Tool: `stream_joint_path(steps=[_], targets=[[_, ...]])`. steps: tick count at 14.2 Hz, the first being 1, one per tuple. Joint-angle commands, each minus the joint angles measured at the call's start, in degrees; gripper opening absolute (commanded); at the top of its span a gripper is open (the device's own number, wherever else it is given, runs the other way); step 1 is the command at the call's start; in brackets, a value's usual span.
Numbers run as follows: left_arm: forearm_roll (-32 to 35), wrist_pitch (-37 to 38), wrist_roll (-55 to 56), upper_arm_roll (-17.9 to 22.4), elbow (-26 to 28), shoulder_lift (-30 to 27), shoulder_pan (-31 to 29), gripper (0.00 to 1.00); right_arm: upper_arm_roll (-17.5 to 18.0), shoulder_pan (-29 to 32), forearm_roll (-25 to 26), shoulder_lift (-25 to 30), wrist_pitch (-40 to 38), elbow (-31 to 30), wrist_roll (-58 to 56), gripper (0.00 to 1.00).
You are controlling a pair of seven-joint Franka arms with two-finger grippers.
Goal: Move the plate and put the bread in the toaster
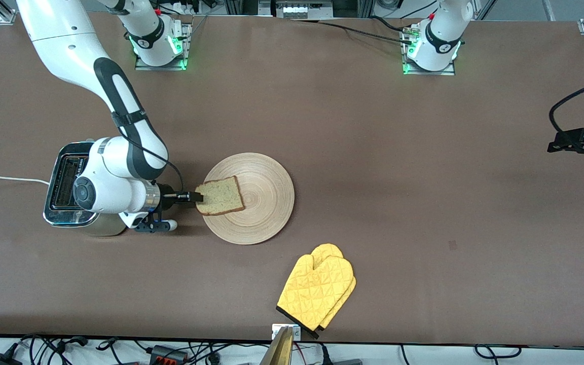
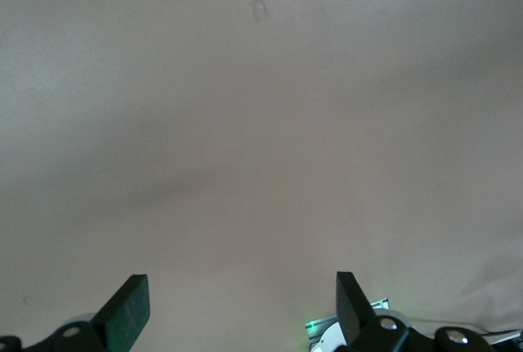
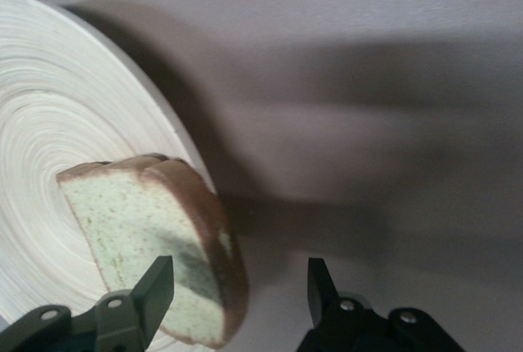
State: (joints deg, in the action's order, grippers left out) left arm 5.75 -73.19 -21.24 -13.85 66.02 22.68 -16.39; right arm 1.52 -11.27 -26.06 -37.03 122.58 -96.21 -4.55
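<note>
Where bread (image 1: 222, 195) overhangs plate (image 1: 266, 203): bare table (image 1: 398, 177).

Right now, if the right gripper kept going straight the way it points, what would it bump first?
The bread on the plate, probably. The open right gripper points mostly down from beside the toaster, fingertips about at the crust. The left gripper, open, waits over the table.

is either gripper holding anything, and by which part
Nothing is clearly held: right gripper open, fingers at the bread's crust edge on the plate. Left gripper open, empty.
</note>
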Motion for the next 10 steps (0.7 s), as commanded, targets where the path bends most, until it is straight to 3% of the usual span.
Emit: stream_joint_path(steps=[1,3,4,6,8,10], targets=[[1.8,-1.2,2.2,0.5,0.8,-2.7,1.5,1.0,-0.1,-0.2,-5.6,-0.4,0.4,0.3,-1.4,0.72],[1.8,-7.0,5.8,1.4,10.6,-10.2,1.5,1.0,-0.1,-0.1,-5.8,-0.6,0.4,0.3,-2.4,0.63],[1.4,-10.8,8.6,2.9,18.3,-15.7,2.4,1.0,-0.1,-0.1,-5.7,-0.8,0.3,0.3,-2.4,0.59],[-0.8,-14.4,13.4,7.6,27.4,-22.2,6.4,1.0,-0.2,-0.1,-5.7,-0.8,0.1,0.3,-2.4,0.48],[-4.4,-14.7,13.3,15.3,28.8,-22.9,11.1,1.0,-0.2,-0.1,-5.7,-0.8,0.1,0.3,-2.4,0.35],[-5.5,-14.8,13.4,16.8,29.9,-24.2,12.5,1.0,-0.2,-0.1,-5.6,-0.8,-0.1,0.4,-2.5,0.25]])
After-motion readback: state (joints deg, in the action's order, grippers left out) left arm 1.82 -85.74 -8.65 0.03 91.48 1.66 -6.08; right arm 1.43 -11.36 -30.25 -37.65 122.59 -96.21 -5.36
